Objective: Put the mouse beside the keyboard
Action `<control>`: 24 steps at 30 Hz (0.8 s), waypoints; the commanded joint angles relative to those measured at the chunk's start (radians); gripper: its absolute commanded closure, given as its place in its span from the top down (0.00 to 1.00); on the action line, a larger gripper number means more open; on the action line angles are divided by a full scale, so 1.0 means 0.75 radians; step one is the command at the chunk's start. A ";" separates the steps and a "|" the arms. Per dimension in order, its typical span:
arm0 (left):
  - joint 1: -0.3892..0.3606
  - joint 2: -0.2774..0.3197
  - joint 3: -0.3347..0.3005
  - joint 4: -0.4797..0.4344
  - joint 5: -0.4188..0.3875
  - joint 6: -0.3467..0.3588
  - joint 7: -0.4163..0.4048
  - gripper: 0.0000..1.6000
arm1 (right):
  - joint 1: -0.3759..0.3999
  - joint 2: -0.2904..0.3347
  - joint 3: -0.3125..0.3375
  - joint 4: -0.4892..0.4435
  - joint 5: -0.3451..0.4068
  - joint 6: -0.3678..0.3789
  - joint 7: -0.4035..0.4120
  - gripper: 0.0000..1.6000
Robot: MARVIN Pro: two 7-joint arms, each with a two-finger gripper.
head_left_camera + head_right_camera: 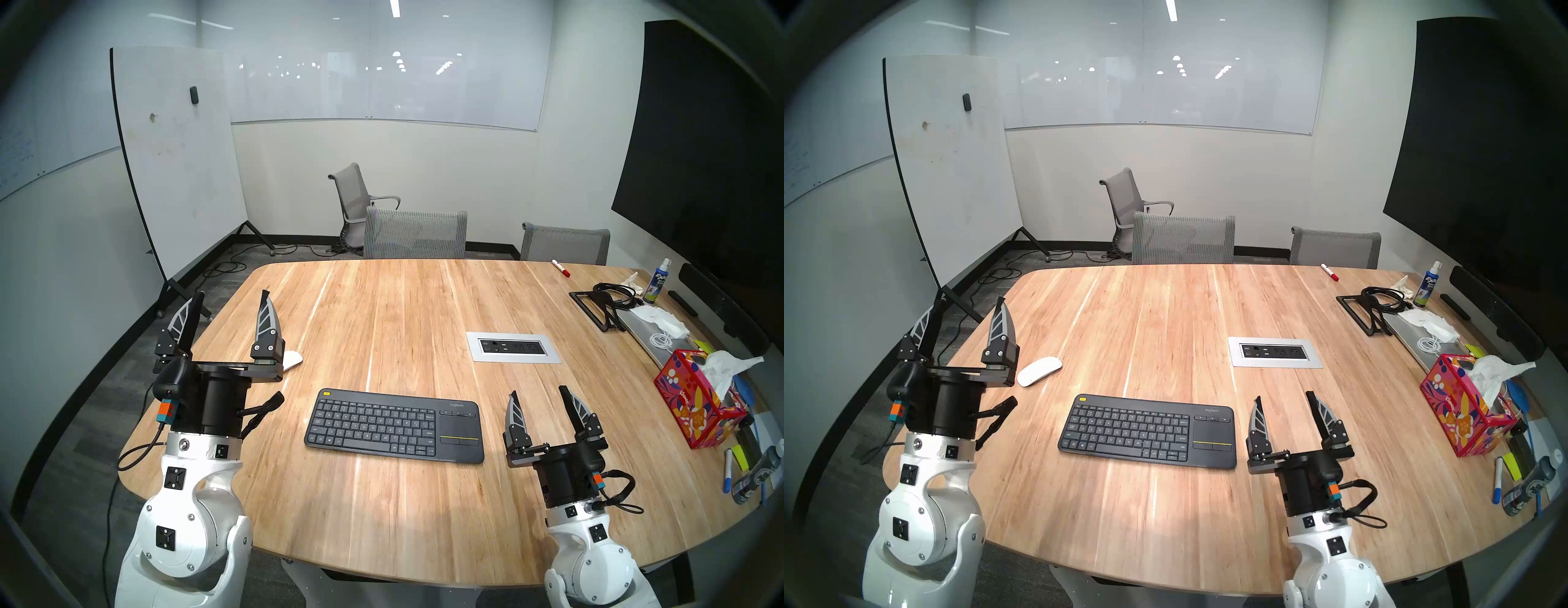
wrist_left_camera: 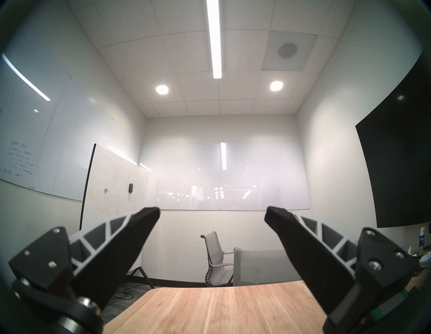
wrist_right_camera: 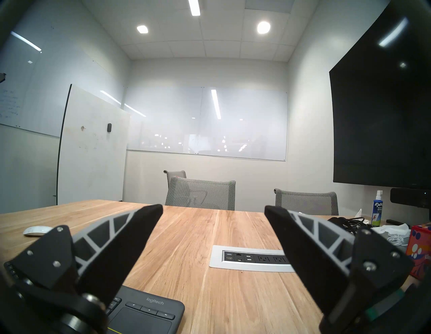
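Both grippers, left [image 1: 962, 316] at frame left and right [image 1: 1284, 405] at lower right, raised with jaws wide apart, holding nothing. Keyboard [image 1: 1149, 431] lower centre on table [image 1: 1166, 318]; mouse [image 1: 1039, 371] up-left of it, apart, beside left gripper.

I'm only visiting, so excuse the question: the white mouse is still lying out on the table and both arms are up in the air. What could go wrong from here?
The mouse is glossy and low-domed, so the open left tool might slip off it or nudge it toward the nearby table edge. In the left head view that tool hides most of the mouse, so aiming may suffer. Setting it down, the tool could bump the keyboard.
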 commanded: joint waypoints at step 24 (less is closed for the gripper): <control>0.000 0.010 0.000 -0.021 -0.028 -0.016 -0.016 1.00 | 0.001 0.000 -0.002 -0.022 0.000 -0.002 0.001 1.00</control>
